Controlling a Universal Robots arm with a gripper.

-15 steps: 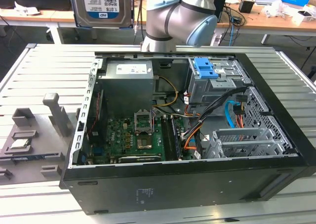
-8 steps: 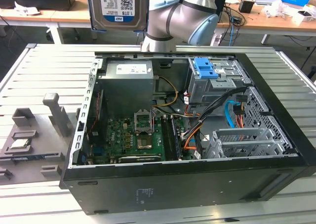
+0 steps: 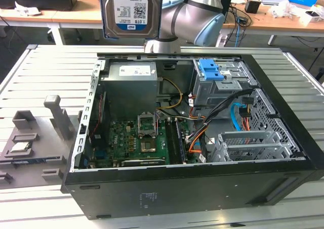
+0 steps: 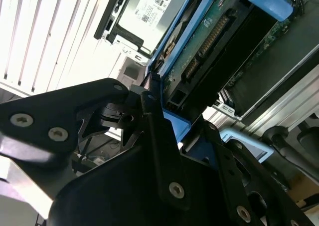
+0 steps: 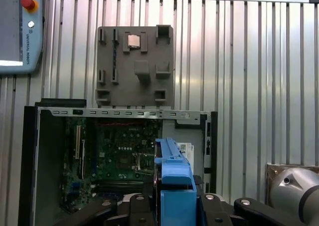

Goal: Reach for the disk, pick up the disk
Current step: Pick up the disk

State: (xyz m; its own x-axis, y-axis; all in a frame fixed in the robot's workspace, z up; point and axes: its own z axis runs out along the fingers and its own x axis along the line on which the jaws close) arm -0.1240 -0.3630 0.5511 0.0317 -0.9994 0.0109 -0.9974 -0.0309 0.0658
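The disk [image 3: 130, 11], a silver hard drive with a white-and-blue label and a blue rail frame, hangs upright high above the open computer case [image 3: 192, 188], at the top of the exterior view. Its label faces that camera. In the first wrist view my gripper [image 5: 174, 206] is shut on the disk [image 5: 174, 181], whose blue frame shows edge-on between the black fingers [image 5: 142, 203]. The second wrist view shows the disk [image 4: 199, 51] from its circuit-board side, clamped in my gripper [image 4: 177, 116]. The arm [image 3: 195, 14] rises behind it.
The case lies on a slatted metal table [image 3: 45, 72], with the motherboard [image 3: 134, 138], power supply [image 3: 131, 82], a blue latch plate [image 3: 210, 70] and a drive cage [image 3: 248, 143] inside. A grey fixture plate [image 3: 25, 143] holding a small processor chip [image 3: 19, 147] lies to the exterior view's left.
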